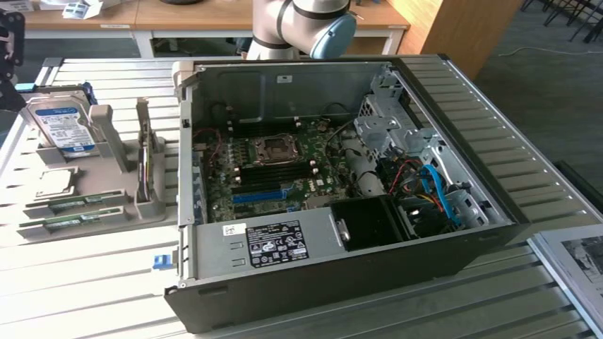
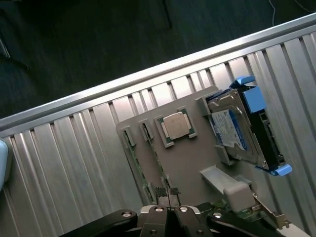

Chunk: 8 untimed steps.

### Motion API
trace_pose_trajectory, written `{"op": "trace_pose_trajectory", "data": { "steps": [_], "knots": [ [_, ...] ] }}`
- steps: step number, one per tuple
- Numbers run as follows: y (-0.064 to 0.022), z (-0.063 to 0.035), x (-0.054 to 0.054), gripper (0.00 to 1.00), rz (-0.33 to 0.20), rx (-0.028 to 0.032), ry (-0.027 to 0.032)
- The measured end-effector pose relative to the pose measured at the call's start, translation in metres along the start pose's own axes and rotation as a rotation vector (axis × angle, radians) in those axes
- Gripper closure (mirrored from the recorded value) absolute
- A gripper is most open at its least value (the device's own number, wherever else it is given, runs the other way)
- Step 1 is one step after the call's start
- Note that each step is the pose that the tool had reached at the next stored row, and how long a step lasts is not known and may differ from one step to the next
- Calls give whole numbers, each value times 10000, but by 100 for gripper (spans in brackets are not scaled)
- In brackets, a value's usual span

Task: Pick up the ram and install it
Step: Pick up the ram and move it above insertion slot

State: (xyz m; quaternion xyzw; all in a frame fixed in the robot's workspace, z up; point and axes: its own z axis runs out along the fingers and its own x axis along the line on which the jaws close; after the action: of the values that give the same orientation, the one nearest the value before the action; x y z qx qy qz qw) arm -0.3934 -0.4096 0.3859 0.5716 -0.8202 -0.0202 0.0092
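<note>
Two ram sticks [image 1: 73,204] [image 1: 68,222] lie edge-up in slots of a grey holder tray [image 1: 113,191] at the exterior view's left. In the wrist view they are thin green strips [image 2: 136,158] [image 2: 155,153] running along the tray [image 2: 192,163]. My gripper [image 2: 168,207] hovers above the tray near one end of these sticks. Its fingers are shut together with nothing between them. The open computer case [image 1: 339,183] holds the motherboard [image 1: 273,169], whose long black memory slots are bare.
The tray also carries a silver hard drive [image 2: 232,128] in a blue bracket, a square CPU chip [image 2: 177,126] and a green card with a metal bracket [image 2: 254,210]. The arm's base [image 1: 301,28] stands behind the case. Slatted metal table [image 1: 85,282] all around.
</note>
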Motion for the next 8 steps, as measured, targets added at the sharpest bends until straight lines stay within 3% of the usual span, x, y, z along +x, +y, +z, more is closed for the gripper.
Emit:
{"op": "trace_pose_trajectory", "data": {
  "steps": [8],
  "knots": [
    [0, 2, 0, 90, -836, -7, 37]
  ]
}}
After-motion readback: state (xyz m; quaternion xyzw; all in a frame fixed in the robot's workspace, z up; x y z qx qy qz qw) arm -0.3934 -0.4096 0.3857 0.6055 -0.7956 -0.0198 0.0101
